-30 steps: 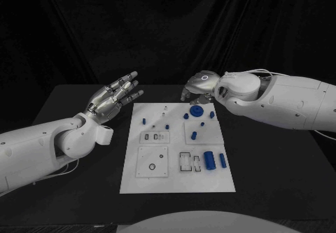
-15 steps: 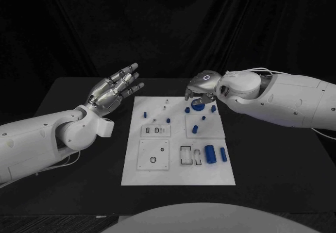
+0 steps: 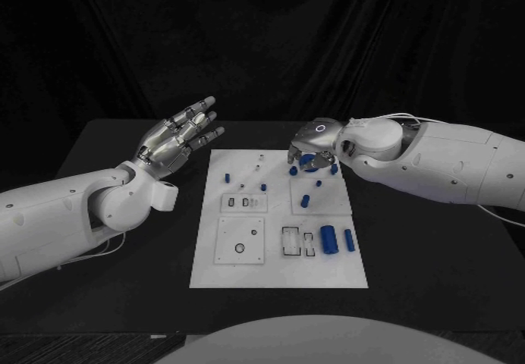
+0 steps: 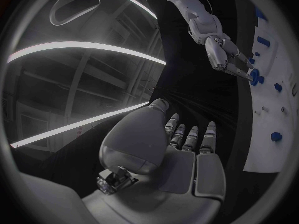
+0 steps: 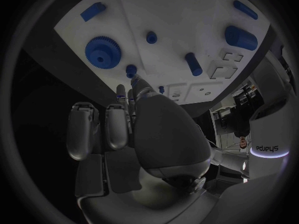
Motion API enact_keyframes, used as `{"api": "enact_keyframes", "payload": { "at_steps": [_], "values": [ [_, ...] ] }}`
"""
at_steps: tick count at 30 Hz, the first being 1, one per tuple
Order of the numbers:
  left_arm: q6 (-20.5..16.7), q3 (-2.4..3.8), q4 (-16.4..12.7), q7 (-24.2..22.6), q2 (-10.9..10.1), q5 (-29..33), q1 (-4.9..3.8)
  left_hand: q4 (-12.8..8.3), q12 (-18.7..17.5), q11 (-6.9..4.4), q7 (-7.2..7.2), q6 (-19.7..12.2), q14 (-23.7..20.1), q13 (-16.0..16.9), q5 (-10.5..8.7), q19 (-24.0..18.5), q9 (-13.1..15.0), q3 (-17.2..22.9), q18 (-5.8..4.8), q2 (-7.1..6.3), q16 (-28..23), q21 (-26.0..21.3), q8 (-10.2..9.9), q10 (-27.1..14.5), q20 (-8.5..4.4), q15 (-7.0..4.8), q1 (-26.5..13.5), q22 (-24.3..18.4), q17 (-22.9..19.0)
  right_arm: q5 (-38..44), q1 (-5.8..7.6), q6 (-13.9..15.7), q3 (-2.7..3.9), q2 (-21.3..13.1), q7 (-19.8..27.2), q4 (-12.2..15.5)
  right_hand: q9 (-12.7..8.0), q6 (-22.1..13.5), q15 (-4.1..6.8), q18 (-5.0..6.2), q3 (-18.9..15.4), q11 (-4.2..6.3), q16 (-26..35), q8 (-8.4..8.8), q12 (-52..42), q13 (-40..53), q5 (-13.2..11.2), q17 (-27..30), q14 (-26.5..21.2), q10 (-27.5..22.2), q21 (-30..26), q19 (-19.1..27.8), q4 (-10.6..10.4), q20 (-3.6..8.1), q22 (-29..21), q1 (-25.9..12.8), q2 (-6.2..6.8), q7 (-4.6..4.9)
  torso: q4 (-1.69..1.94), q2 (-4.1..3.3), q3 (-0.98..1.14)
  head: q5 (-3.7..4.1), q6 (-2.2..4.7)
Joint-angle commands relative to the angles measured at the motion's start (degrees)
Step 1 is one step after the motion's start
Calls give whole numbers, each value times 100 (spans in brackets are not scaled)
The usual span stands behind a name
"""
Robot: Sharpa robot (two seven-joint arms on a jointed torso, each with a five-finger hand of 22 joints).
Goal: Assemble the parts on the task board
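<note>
Black cloth hangs behind a black table, and on it lies the white task board, its near end bare. Working outward from the robot, the board first carries a square recessed plate with a small oval opening, then a rectangular slot beside the thick blue cylinder and a thinner blue pin. Further on lies a short blue peg, with several small blue studs scattered toward the far end.

At the far right corner of the board sits the blue gear, toothed round its rim. The right hand hovers close to it with fingers curled downward; in its own wrist view the fingers are clear of the gear, so it appears to hold nothing yet (whether a fingertip already touches the gear, I cannot tell). The left hand stands raised beside the board's far left corner, palm open, fingers spread, holding nothing and well apart from every part.

My judgement is that the step in hand is the approach to pick up the small blue stud beside the gear. The next move calls for lowering the fingers round the stud and closing evenly, since a small stud offers little edge and could slide.
</note>
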State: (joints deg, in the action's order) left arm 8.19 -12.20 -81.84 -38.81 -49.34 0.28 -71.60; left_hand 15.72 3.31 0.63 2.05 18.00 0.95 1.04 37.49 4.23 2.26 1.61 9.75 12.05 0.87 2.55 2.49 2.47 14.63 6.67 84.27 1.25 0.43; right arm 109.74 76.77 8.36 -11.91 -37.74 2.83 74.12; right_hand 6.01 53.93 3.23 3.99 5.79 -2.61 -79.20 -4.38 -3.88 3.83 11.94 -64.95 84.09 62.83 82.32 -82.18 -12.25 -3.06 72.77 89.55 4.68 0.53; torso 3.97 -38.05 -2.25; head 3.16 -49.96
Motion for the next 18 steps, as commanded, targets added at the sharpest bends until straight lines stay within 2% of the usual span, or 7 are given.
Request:
{"api": "enact_keyframes", "payload": {
  "at_steps": [1, 5, 8, 14, 18],
  "values": [
    [156, 6, 7, -616, 9, -2, -15, 5, -26, 17, 36, -30, -8, -10, 38, -37, -8, 38, 54, 8, 21, -26, -27, -48, 11, 47, 68, -10, 2, 67, -60, 206, 4, 37, 88, -70, 4, -31, 14, -11, 46, -4, 39, 22, -14, 6, -7, 27, 176, 28, -39, 30, -4, 11, -3, -42, 63, -3, 3, 6, 6, -7, -4],
    [217, 5, 22, -561, 7, -2, -15, 0, -29, 27, 52, -21, -9, -10, 32, -39, -6, 40, 54, -2, 21, -28, -24, -53, 16, 57, 71, -10, 2, 67, -129, 281, 4, 81, 114, -162, 15, -23, 16, -8, 69, -3, 52, 17, -4, 5, 19, 51, 170, -6, -51, 41, -10, 15, -18, -55, 72, 6, -5, 8, -3, -30, -4],
    [316, 5, 61, -482, 12, -2, -15, -25, -53, 32, 65, -37, -21, -17, 12, -62, -5, 14, 54, -87, 6, -43, -21, -79, 23, 51, 70, -16, -4, 67, -183, 365, 4, 135, 163, -258, 32, -7, 16, -2, 112, -14, 75, 8, -16, 10, 92, 92, 160, -14, -70, 59, -13, 18, -44, -60, 67, 26, -2, 8, -2, -21, -4],
    [454, 5, 141, -342, 23, -2, -15, -33, -81, 37, 79, -38, -39, -24, 13, -104, -4, 11, 50, -106, -13, -69, -18, -110, 32, 54, 67, -27, -11, 67, -271, 547, 4, 226, 258, -413, 80, 23, 17, -1, 257, -11, 97, -4, -33, 14, 332, 125, 156, -51, -87, 68, 7, 20, -44, -44, 100, -10, 11, 16, -1, 8, -4],
    [522, 5, 175, -274, 29, -2, -15, -35, -82, 43, 90, -1, -37, -24, 14, -106, 2, 14, 49, -104, -10, -70, -10, -113, 36, 61, 68, -27, -9, 67, -303, 606, 4, 267, 308, -493, 110, 46, 16, 0, 363, -14, 101, -11, -49, 17, 489, 128, 157, -52, -95, 71, 9, 19, -41, -50, 115, -6, 6, 19, -3, 0, -4]
  ]
}}
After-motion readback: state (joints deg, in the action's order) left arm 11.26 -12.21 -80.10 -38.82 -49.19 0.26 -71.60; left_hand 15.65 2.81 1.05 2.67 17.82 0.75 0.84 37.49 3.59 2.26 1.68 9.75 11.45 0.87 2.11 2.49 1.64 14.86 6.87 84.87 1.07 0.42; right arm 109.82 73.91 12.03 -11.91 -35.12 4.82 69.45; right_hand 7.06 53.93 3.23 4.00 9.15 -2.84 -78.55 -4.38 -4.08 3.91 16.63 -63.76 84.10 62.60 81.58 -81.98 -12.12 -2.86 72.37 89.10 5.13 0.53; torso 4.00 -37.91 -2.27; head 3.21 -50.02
